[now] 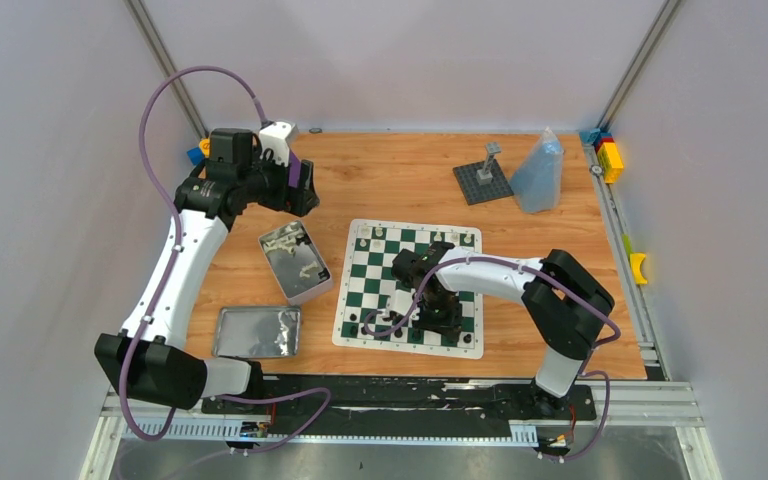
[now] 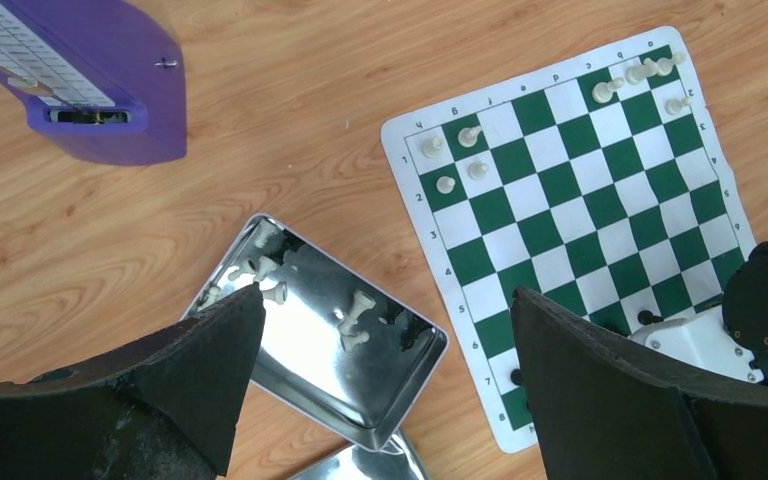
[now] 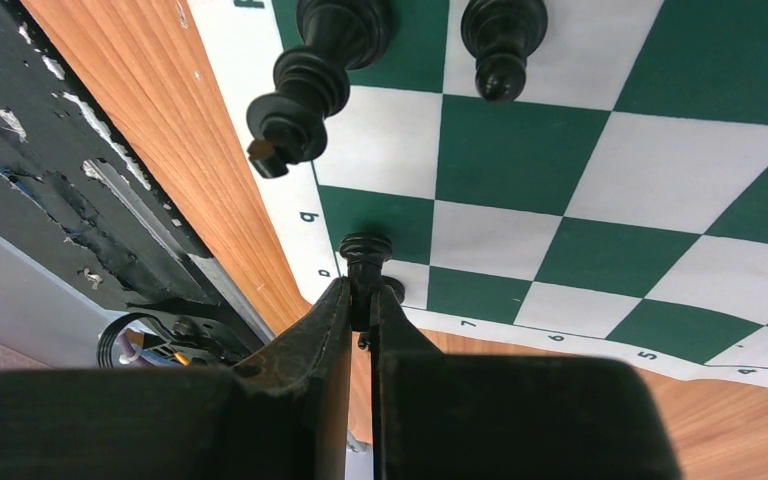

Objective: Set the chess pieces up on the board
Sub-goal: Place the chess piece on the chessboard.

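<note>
Now the right gripper point(image 3: 360, 308) clamps a black piece point(image 3: 365, 250) over the edge row of the board point(image 3: 500, 150); best settle it upright, centred, before letting go. Left gripper point(image 2: 385, 315) hangs spread wide.

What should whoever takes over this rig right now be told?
Left gripper: open, empty, above the tin.
Right gripper: shut on a black piece at the board's near edge.
Done: some white pieces stand on the far rows, a few black ones on the near rows.
Left: set the held piece down, move the loose pieces lying in the tin, fill the other home squares.
</note>
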Available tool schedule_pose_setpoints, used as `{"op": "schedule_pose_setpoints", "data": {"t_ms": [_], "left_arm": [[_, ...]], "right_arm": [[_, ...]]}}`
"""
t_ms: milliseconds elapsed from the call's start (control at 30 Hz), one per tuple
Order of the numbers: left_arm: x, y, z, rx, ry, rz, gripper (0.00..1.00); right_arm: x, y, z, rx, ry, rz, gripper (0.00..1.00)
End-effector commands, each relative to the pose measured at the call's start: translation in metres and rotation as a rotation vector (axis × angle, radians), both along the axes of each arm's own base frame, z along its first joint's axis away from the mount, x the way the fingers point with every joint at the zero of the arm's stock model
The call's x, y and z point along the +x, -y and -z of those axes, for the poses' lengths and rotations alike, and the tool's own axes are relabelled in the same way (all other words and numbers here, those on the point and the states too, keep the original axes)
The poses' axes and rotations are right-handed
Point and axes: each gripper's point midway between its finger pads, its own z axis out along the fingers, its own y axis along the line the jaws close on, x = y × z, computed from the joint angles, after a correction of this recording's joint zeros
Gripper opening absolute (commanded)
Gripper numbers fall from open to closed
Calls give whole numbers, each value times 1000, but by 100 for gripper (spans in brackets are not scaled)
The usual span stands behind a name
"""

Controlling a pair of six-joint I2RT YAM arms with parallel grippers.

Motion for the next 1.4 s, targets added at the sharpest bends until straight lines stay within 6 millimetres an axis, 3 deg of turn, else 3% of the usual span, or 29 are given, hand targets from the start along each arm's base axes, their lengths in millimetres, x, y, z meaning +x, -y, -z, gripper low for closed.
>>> {"op": "schedule_pose_setpoints", "data": {"t_ms": [0,467,667,1100,1233,1367], "left_arm": [[-1,1,-14,-2,62,19,100],[-1,0,-13,3,64,18,100],[0,0,-11,7,63,17,100],[2,-4,-5,36,53,12,100],[3,-7,1,65,49,16,100],[-2,-9,20,111,17,69,100]], "right_arm": [[6,-7,-3,8,31,1,5],[5,-12,-4,22,33,4,28],[5,-16,-9,42,37,9,33],[3,-27,-27,136,39,20,31],[7,-37,-43,227,38,53,31],[27,-49,-72,387,80,116,31]]}}
